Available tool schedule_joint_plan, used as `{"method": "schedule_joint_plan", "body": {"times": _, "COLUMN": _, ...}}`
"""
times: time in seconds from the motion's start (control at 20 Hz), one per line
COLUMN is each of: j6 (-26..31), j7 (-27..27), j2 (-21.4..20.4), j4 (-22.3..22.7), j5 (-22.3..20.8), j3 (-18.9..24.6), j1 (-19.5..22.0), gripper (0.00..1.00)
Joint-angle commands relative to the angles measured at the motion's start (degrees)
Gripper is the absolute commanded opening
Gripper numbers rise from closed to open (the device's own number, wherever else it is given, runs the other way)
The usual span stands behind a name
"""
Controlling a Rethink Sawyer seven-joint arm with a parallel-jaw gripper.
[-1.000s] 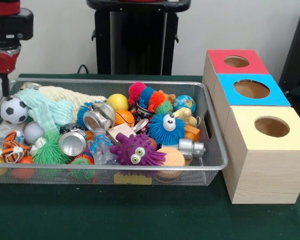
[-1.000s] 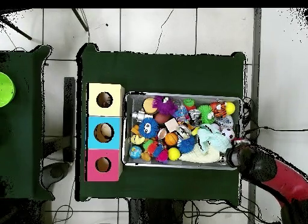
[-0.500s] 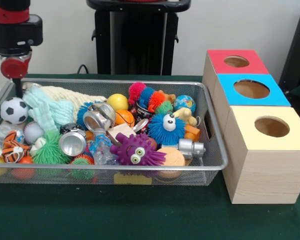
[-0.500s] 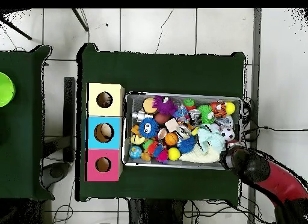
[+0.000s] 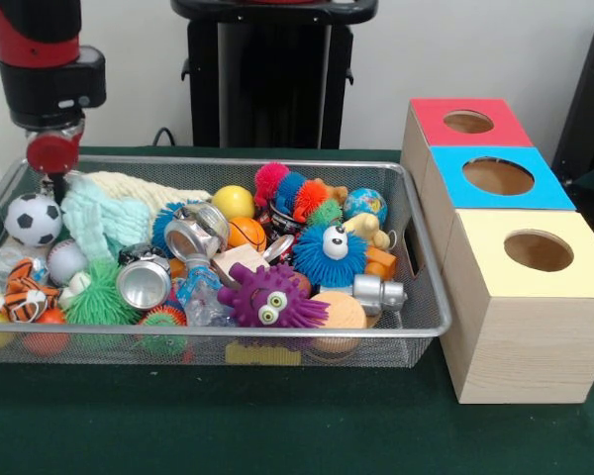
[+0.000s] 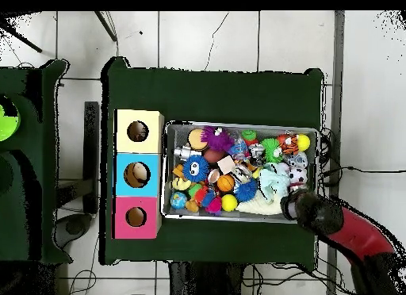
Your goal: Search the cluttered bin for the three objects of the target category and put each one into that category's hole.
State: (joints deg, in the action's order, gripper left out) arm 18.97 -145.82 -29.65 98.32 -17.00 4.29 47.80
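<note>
A wire mesh bin holds a heap of toys. Among them are a soccer ball, a yellow ball, a small basketball, a globe ball, a purple spiky toy, a blue spiky toy and two metal cans. My gripper hangs from the red arm over the bin's far left corner, down between a mint cloth and the soccer ball. In the overhead view the gripper sits at the bin's lower right corner. It holds nothing that I can see.
Three wooden boxes with round holes stand in a row beside the bin: red top, blue top, yellow top. A green cloth covers the table. A black pedestal stands behind the bin.
The arm has moved rightwards in the front view, from beyond the bin's left edge to over its far left corner. The mint cloth and the soccer ball have shifted a little; the other toys have not moved.
</note>
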Motion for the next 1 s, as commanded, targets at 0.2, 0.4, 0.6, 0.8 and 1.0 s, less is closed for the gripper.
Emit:
{"method": "schedule_joint_plan", "body": {"times": 0.2, "j6": -13.74, "j7": -0.77, "j2": 14.87, "j4": -6.81, "j5": -0.72, "j3": 8.41, "j1": 5.17, "gripper": 0.00}}
{"method": "schedule_joint_plan", "body": {"times": 0.4, "j6": -14.54, "j7": 0.44, "j2": 17.63, "j4": -9.93, "j5": -1.94, "j3": 7.66, "j1": 4.49, "gripper": 0.00}}
{"method": "schedule_joint_plan", "body": {"times": 0.6, "j6": -13.38, "j7": 2.50, "j2": 20.68, "j4": -9.40, "j5": -2.12, "j3": 10.86, "j1": 8.26, "gripper": 0.00}}
{"method": "schedule_joint_plan", "body": {"times": 0.8, "j6": -15.29, "j7": -8.89, "j2": 9.59, "j4": 4.50, "j5": 1.77, "j3": 3.73, "j1": 1.66, "gripper": 0.00}}
{"method": "schedule_joint_plan", "body": {"times": 1.0, "j6": -20.41, "j7": -20.27, "j2": 4.02, "j4": 13.25, "j5": 8.25, "j3": -3.57, "j1": -9.81, "gripper": 0.00}}
